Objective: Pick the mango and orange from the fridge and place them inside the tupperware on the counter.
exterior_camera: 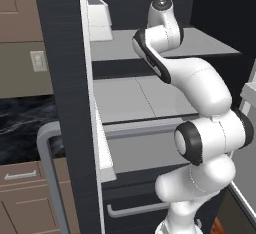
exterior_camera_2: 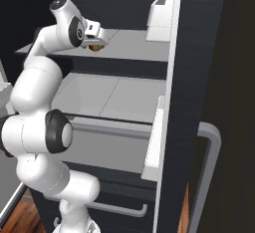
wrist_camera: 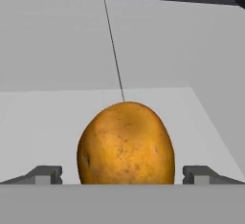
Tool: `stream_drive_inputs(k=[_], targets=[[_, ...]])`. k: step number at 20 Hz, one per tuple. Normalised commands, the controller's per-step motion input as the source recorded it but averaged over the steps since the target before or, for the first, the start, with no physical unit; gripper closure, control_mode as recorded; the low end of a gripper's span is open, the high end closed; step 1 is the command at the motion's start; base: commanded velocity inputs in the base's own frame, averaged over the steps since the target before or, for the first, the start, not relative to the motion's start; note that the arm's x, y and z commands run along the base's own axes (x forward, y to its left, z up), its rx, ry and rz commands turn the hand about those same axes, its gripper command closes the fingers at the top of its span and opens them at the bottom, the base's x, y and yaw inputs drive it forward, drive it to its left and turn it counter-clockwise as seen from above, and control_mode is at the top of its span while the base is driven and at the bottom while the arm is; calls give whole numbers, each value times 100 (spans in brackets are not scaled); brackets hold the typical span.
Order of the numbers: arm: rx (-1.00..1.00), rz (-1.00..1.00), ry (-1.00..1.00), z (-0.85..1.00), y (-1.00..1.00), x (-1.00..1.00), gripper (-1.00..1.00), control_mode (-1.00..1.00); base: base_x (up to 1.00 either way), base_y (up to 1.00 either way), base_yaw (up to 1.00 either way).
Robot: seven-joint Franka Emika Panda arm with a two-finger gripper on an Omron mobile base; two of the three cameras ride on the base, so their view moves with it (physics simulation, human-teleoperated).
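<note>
Glossy white rounded arm, dark joint bands, seemingly grey-tipped gripper

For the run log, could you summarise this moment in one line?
gripper open | astride mango | fridge upper shelf | not yet grasped

Both base cameras sit behind the white arm and look forward and down into the open black-charcoal fridge, sharing its grey shelves from left and right. The hand camera looks along the claw, close to the speckled yellow-brown fruit ahead of it.
</note>
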Motion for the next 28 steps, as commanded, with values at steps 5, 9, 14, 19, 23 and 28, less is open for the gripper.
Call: stream_drive_inputs(k=[5,9,14,19,23,28], targets=[[0,0,0,-6,0,4,-100,-100,0,0,0],[0,0,7,-20,0,6,-100,-100,0,0,0],[0,0,15,-24,0,7,100,-100,0,0,0],[0,0,2,-11,0,12,-100,-100,0,0,0],[0,0,0,-7,0,3,-100,-100,0,0,0],[0,0,-6,-3,0,-25,-100,-100,0,0,0]])
